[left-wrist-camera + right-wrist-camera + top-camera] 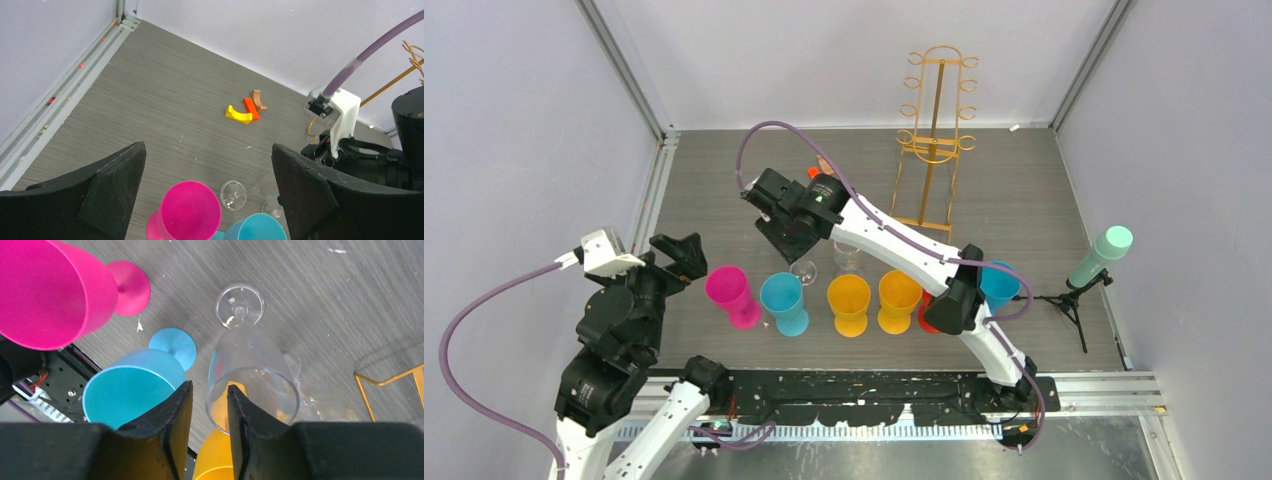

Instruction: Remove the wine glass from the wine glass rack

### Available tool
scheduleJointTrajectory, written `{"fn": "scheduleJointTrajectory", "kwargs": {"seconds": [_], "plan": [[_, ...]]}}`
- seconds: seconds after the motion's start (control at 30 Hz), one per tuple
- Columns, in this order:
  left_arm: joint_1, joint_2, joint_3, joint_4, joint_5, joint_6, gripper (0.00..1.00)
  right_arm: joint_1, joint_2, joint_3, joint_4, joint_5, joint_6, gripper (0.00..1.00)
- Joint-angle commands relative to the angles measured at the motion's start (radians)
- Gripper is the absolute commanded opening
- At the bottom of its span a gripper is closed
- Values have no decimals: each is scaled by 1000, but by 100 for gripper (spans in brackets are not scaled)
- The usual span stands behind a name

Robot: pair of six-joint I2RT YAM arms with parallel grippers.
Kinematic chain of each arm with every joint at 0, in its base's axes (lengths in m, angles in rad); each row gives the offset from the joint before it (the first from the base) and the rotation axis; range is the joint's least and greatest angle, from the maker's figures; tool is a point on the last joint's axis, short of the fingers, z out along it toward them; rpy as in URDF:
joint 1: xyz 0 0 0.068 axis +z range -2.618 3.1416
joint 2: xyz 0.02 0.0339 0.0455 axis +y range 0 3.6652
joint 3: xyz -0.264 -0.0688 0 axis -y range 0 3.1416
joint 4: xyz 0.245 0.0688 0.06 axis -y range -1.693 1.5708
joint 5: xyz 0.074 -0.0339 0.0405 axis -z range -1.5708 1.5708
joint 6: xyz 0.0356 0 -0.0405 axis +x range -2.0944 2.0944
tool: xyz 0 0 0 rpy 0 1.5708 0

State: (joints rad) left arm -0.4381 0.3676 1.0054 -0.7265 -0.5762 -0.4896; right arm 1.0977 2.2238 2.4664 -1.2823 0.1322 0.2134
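Note:
The gold wine glass rack [934,140] stands at the back of the table with no glass on its hooks. A clear wine glass [804,270] stands on the table behind the row of coloured goblets. In the right wrist view this wine glass [250,365] has its rim towards the camera. My right gripper [209,386] is slightly open, one finger inside the rim and one outside, with a gap round the glass wall. It hovers over the glass in the top view [792,250]. A second clear glass [849,255] stands beside it. My left gripper [207,150] is wide open and empty.
A row of goblets stands near the front: pink [729,293], blue [784,302], two orange [849,300], red and another blue [1001,283]. Small coloured blocks [245,110] lie on the table. A teal cylinder on a tripod [1099,257] stands at the right. Walls enclose the table.

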Motion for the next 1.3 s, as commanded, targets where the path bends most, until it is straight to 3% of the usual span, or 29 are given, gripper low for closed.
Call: {"fn": "scheduleJointTrajectory", "kwargs": {"seconds": [0.0, 0.13, 0.4, 0.7, 1.0, 1.17, 1.27], "plan": [[-1, -7, 41, -23, 9, 2, 100, 4, 27, 121, -2, 27, -15, 40], [-1, -5, 54, -35, 22, 3, 100, 2, 36, 168, 1, 61, -22, 44], [-1, 85, 121, -87, 192, -2, 100, 4, -67, 168, 86, 73, -26, 54], [-1, 73, 180, -123, 307, 24, 100, 4, -347, -48, 213, 121, 5, 56], [-1, 49, 259, -250, 279, 52, 100, 4, -784, -450, 253, 519, -40, 60], [-1, 21, 272, -276, 268, 75, 100, 4, -1010, -558, 251, 745, -55, 66], [-1, 21, 293, -276, 260, 105, 100, 4, -1106, -584, 251, 791, -77, 74]]}}
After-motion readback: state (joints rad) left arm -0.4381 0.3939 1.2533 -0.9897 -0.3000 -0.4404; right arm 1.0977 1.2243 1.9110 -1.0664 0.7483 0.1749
